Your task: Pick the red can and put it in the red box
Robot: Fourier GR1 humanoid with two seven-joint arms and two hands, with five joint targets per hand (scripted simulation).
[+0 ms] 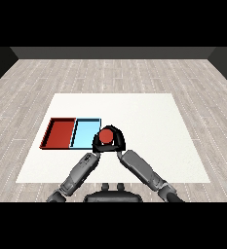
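- The red can (105, 135) sits just past the right edge of the light blue tray (85, 131), and only its round red top shows from where I stand.
- No brand, label or writing can be read on the can, the trays or anything else here.
- The right hand (119, 140) is curled round the right side of the can, black fingers arching over its far edge.
- The left hand (97, 144) is at the can's left side, by the light blue tray's near right corner; I cannot tell whether its fingers are spread or closed.
- The red tray (59, 133) lies touching the left side of the light blue tray, the two forming one row on the white table (149, 116).
- Both trays hold nothing that I can see.
- Both grey forearms come in from the near side of the light blue tray and meet at the can.
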